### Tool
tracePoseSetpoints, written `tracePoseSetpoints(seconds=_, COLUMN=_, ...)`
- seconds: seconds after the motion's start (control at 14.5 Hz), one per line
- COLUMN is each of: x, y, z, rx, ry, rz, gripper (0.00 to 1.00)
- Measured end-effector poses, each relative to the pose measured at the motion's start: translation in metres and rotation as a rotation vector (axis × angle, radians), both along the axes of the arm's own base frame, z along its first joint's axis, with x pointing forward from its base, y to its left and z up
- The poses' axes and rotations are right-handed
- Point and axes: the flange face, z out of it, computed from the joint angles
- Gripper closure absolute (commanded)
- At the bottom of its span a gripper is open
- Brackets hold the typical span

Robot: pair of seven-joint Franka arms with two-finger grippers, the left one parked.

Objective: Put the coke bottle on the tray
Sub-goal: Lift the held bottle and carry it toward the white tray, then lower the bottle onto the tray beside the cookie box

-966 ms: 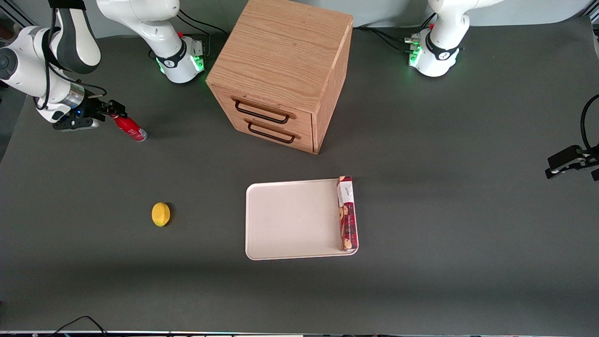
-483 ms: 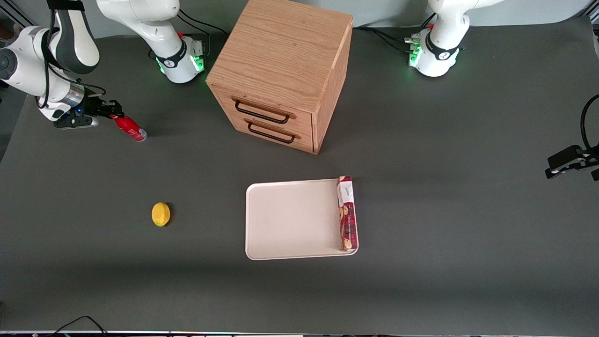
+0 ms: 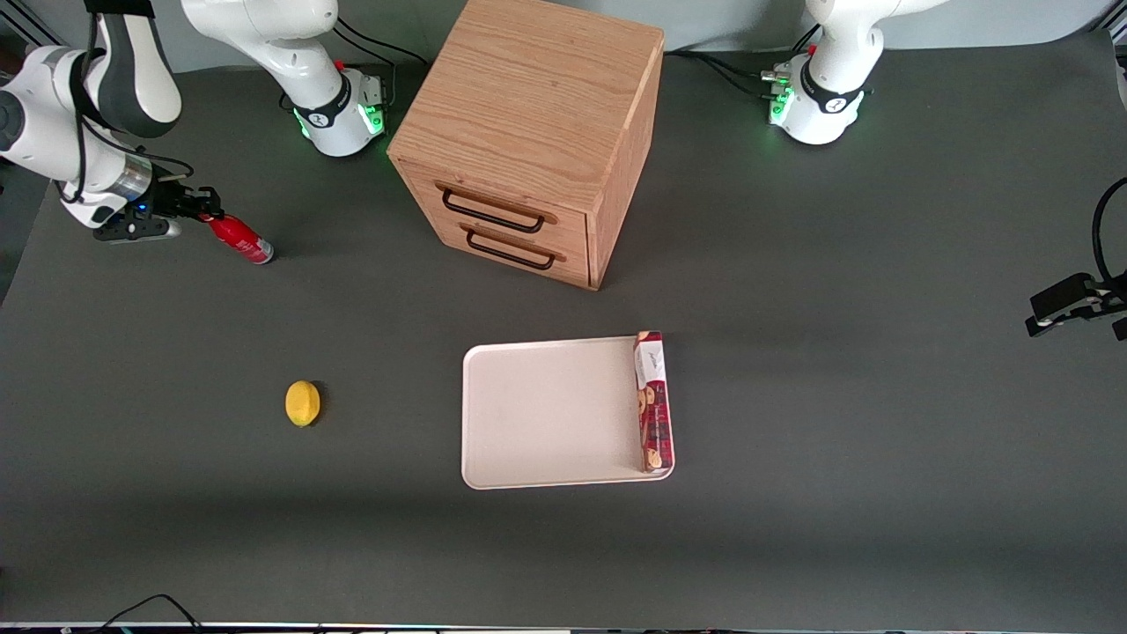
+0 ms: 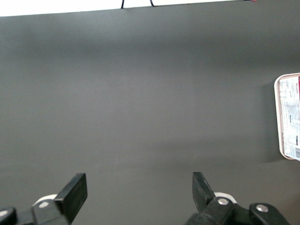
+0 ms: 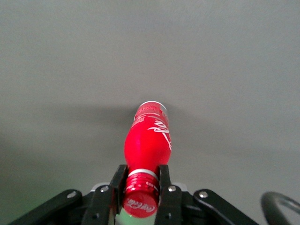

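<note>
The coke bottle point(image 3: 239, 239) is a small red bottle with white lettering, tilted, near the working arm's end of the table. My right gripper point(image 3: 204, 216) is shut on its capped neck. In the right wrist view the two black fingers point(image 5: 118, 180) press on either side of the neck just above the red cap, and the bottle's body point(image 5: 148, 139) points away from the gripper point(image 5: 140, 180). The cream-white tray point(image 3: 546, 414) lies flat nearer the front camera than the cabinet, well away from the bottle.
A red cookie box point(image 3: 653, 401) lies along the tray's edge toward the parked arm's end. A wooden two-drawer cabinet point(image 3: 528, 132) stands farther from the front camera than the tray. A yellow lemon point(image 3: 302, 402) lies on the table between bottle and tray.
My gripper with the bottle has shifted slightly toward the working arm's end and away from the front camera; the bottle's base has moved with it.
</note>
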Motion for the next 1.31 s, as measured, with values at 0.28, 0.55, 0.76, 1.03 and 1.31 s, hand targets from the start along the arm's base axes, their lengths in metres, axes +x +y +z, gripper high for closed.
tracePoseSetpoints(seconds=0.28, x=0.051, y=0.008, z=0.116, rx=-0.062, ry=-0.053, rz=0.042, gripper=1.0)
tracePoseSetpoints(seconds=0.55, x=0.11, y=0.063, z=0.243, rx=-0.022, ry=-0.101, rz=0.092, gripper=1.0)
tracePoseSetpoints(seconds=0.76, x=0.166, y=0.126, z=0.296, rx=0.002, ry=-0.103, rz=0.163, gripper=1.0)
tracePoseSetpoints(seconds=1.03, x=0.235, y=0.236, z=0.281, rx=0.044, ry=-0.068, rz=0.085, gripper=1.0)
tracePoseSetpoints(seconds=1.31, x=0.267, y=0.361, z=0.223, rx=0.076, ry=-0.056, rz=-0.153, gripper=1.0)
